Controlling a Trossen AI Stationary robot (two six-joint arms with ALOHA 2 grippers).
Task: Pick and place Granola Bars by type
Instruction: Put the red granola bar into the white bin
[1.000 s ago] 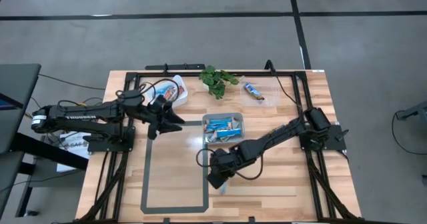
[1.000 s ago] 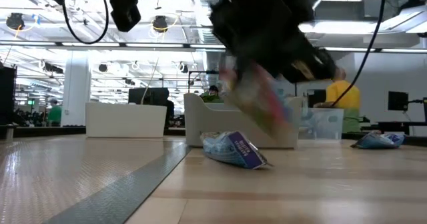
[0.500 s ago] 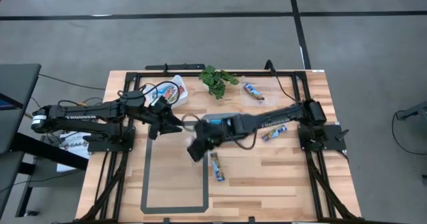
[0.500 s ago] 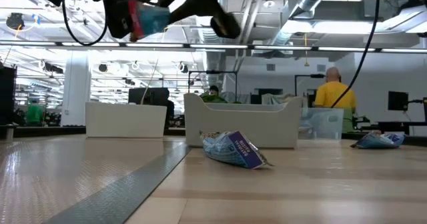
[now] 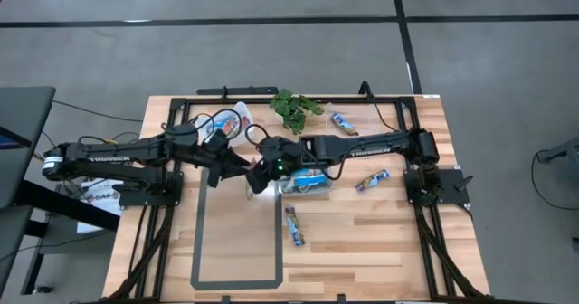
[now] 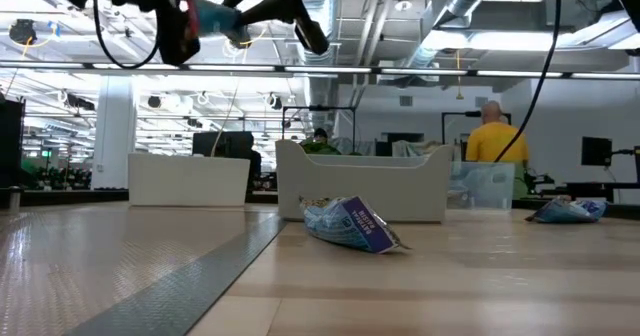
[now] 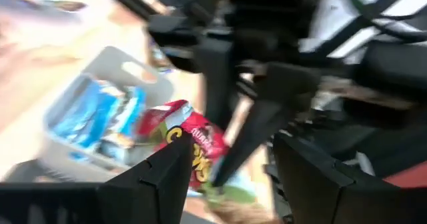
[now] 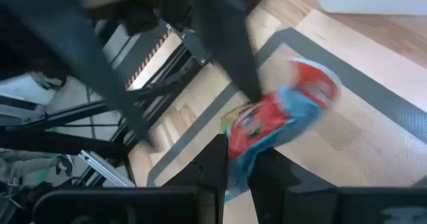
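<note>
Right gripper (image 5: 256, 175) clamps a crinkled red foil granola bar (image 8: 277, 127), long axis tilted, aloft. Left gripper (image 5: 237, 164) fingers spread, just left of it.

A light wooden table (image 5: 362, 241) carries everything, with a grey tape rectangle (image 5: 237, 224) marked on its left half. Directly on it lie a grey bin (image 5: 308, 183) of blue bars, a white bin (image 5: 237, 121) holding several bars, and a green plant sprig (image 5: 294, 108). One bar rests in a clear bin near the sprig (image 5: 343, 123), others on the wood right of the grey bin (image 5: 372, 180) and below it (image 5: 295, 225).
</note>
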